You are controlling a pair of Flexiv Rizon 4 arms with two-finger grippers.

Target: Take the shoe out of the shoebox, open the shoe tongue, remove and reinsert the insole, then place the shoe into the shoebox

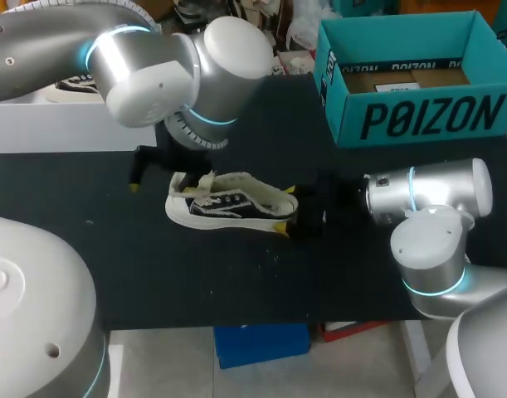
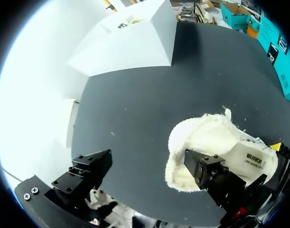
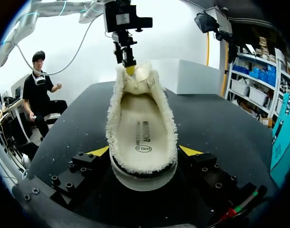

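Right wrist view: our right hand (image 3: 145,150) grips the shoe (image 3: 117,118) at its heel end, with a yellow tip pressed to either side of the sole.
Inside the shoe: the insole (image 3: 144,126) lies flat in the fleece lining, straight ahead of our right hand.
Left wrist view: our left hand (image 2: 147,156) is spread wide and holds nothing. One finger (image 2: 209,173) sits against the fleece at the tongue, and the other stands well apart over bare tabletop (image 2: 145,104).
Head view: the shoe stands on its sole between our two hands, with its toe under the left hand and its heel in the right.
Beyond the right hand: the teal shoebox (image 1: 427,116) stands open, well apart from both hands.
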